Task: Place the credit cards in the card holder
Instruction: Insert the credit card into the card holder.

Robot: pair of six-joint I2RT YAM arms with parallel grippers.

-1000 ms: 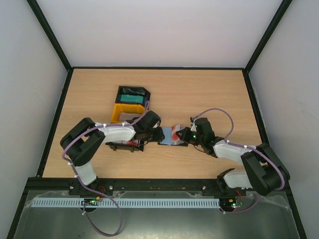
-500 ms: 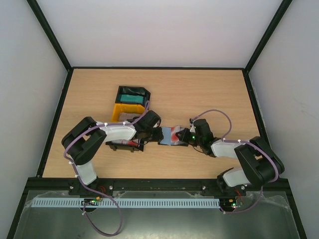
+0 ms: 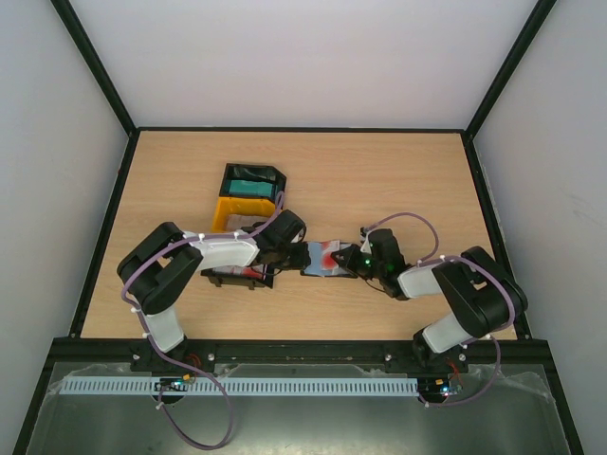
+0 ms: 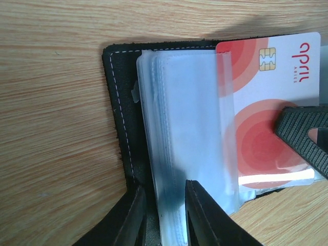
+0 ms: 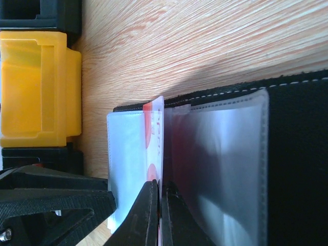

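right gripper [image 5: 159, 207] pinched on red-and-white credit card [image 4: 269, 97], part-way into card holder [image 4: 117, 102]; left gripper [image 4: 165, 215] looks part open over its clear sleeves [image 4: 179, 128].

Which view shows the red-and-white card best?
Left wrist: the red-and-white card lies face-on, chip and print readable, partly under a clear sleeve. Right wrist shows it edge-on, pinched in the right gripper; the top view gives only a small red patch.

In the left wrist view a clear sleeve [image 4: 189, 133] veils the card's [image 4: 271, 87] 9 o'clock edge, and the right finger [image 4: 307, 136] hides its 4 o'clock corner. The holder [image 4: 119, 113] runs off at 6 o'clock.
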